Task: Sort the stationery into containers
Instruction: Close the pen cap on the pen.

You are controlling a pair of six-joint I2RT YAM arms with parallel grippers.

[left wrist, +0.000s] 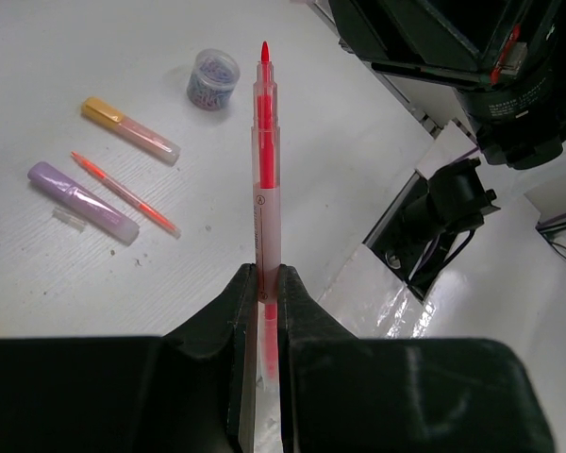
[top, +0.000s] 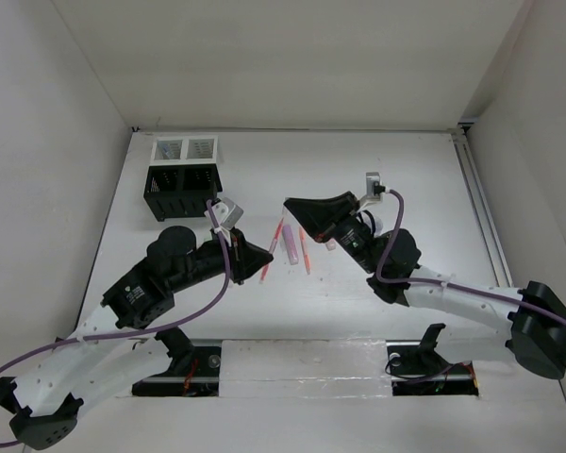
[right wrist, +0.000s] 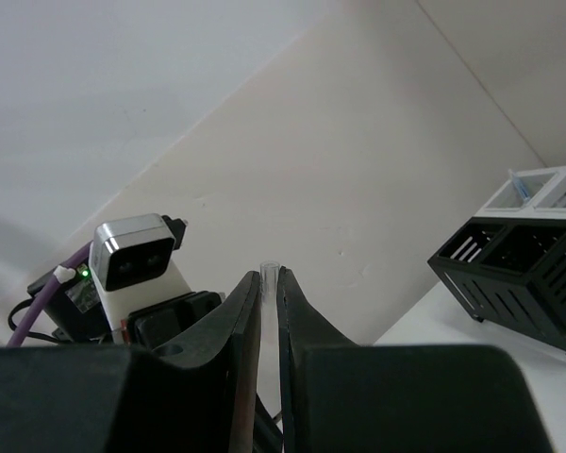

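My left gripper (left wrist: 264,276) is shut on a thin red pen (left wrist: 265,160), which sticks out past the fingers with its bare tip pointing away. In the top view that left gripper (top: 267,253) hovers over the table's middle, and the red pen (top: 279,230) points toward my right gripper (top: 291,206). The right gripper (right wrist: 269,278) is shut on a small clear cap (right wrist: 269,269), raised off the table. On the table lie a purple marker (left wrist: 82,201), an orange pen (left wrist: 124,193), a yellow marker (left wrist: 130,130) and a small round greyish piece (left wrist: 213,78). The black container (top: 183,192) and the white container (top: 184,148) stand at the back left.
A small clear cap (left wrist: 69,218) lies beside the purple marker. The right arm's body (left wrist: 453,57) fills the upper right of the left wrist view. White walls enclose the table on the left, back and right. The arm bases sit at the near edge.
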